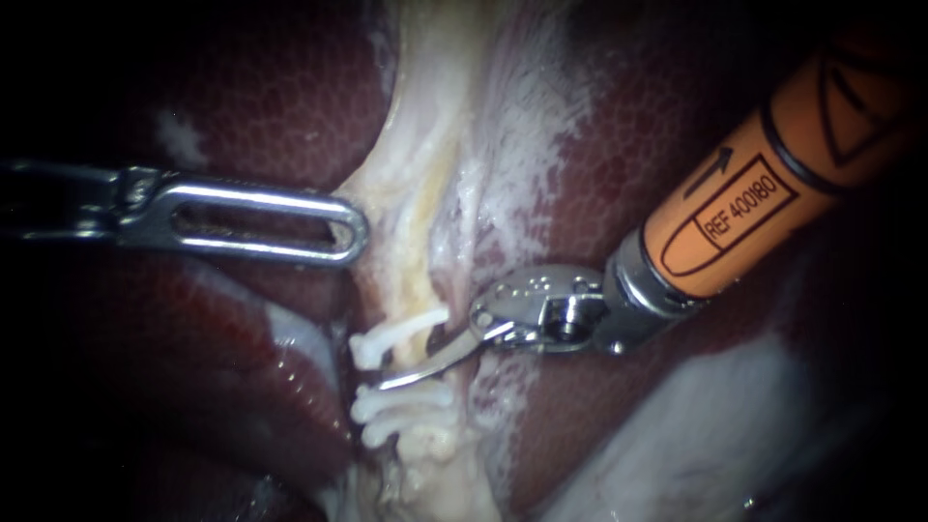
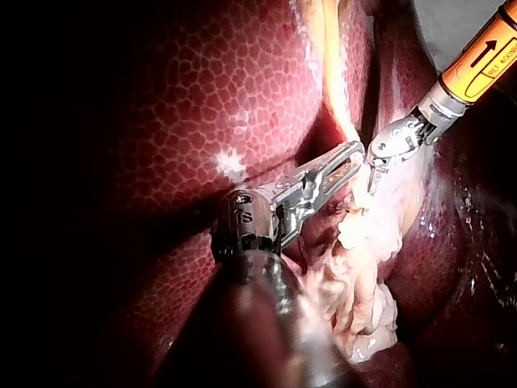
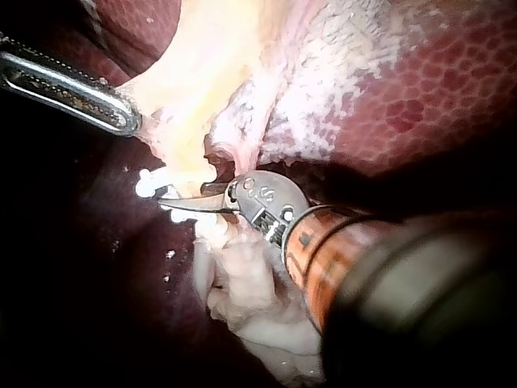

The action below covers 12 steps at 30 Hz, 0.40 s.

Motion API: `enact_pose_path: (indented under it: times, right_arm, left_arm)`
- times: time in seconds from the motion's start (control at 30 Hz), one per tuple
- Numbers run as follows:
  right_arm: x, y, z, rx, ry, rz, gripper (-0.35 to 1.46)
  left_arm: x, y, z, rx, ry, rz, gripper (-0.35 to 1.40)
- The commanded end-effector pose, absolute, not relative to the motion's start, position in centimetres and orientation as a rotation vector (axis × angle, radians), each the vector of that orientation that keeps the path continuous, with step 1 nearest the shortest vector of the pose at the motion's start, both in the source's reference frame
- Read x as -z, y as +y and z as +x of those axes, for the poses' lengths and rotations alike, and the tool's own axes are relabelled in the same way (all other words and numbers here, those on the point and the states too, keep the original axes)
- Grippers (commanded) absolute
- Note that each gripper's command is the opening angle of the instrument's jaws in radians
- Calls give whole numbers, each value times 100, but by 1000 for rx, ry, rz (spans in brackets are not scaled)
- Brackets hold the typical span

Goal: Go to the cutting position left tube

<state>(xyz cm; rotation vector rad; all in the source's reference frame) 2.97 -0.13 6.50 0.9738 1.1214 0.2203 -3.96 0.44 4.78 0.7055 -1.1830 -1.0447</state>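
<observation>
You're sitting with the right instrument (image 1: 411, 362) at the tube (image 1: 416, 275), and its hand is standing apart. One blade is lying across the tube in the gap between the upper clip (image 1: 401, 332) and the lower clips (image 1: 401, 404). The other blade is riding just above it, and nothing is being squeezed between them. The tube is lying low in the middle of the endoscope view, in the pale strip between the dark stretches of liver (image 1: 242, 116).

Your left instrument (image 1: 348, 232) is coming in level, and its hand looks clamped on the edge of the pale tissue (image 1: 387, 193) just above the clips (the left wrist view is showing only a thin toothed line between its jaws).

Here's what I'm watching for. The gap between the clips is narrow, so a blade drifting up or down is going to bite a clip or nudge it off the tube. The lower blade's tip is reaching past the tube towards the liver, and pushing deeper risks nicking it. If the left hold is slipping, the tube is going slack and sliding out from between the blades.

The tube's long axis is running up and down the endoscope view, leaning slightly, its lower end heading out under the clips. Your blades are pointing towards the view's left and a little down, crossing that axis close to square.
</observation>
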Motion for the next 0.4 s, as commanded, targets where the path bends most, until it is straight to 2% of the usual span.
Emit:
enact_pose_path:
  times: [0.03,0.4]
  right_arm:
    - [-651,-13,296,-219,1122,973,19]
    - [-653,-13,294,-217,1122,974,32]
  left_arm:
    - [-478,44,-395,1044,-1183,706,-35]
    - [-479,44,-396,1045,-1183,705,-35]
